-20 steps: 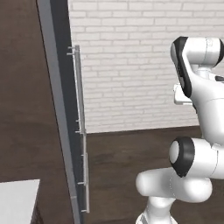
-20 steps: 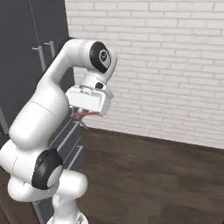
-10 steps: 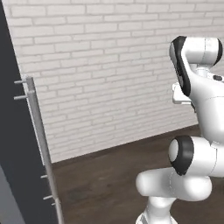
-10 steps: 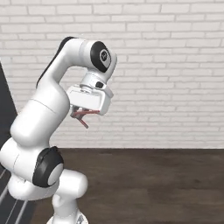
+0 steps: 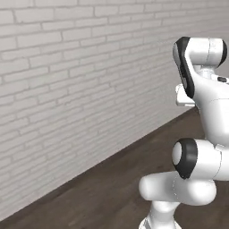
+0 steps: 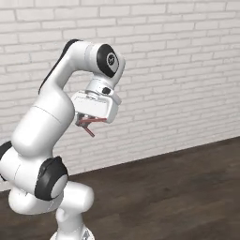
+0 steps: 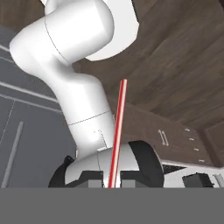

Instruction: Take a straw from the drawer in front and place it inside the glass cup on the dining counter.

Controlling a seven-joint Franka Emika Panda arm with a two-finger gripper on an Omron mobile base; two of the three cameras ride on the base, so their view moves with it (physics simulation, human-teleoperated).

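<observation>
My gripper (image 6: 86, 123) hangs under the bent arm, in front of the brick wall, and is shut on the straw (image 6: 89, 130). A short red-pink end of the straw sticks out below the fingers. In the hand view the straw (image 7: 117, 131) rises as a thin red-pink stick from between the two dark fingertips of the gripper (image 7: 111, 183), across my own white arm. The drawer, the glass cup and the dining counter are out of view.
A white brick wall (image 5: 67, 89) spans both base views above a dark wooden floor (image 5: 112, 188). Behind the arm, the hand view has dark-brown cabinet fronts (image 7: 183, 140) with small metal handles. To their left is a grey panel (image 7: 26, 127) with a long bar handle (image 7: 13, 153).
The whole picture has swung: the base has turned, and the dark tall cabinet with its bar handle has slid out at the left. The gripper has kept its hold on the straw.
</observation>
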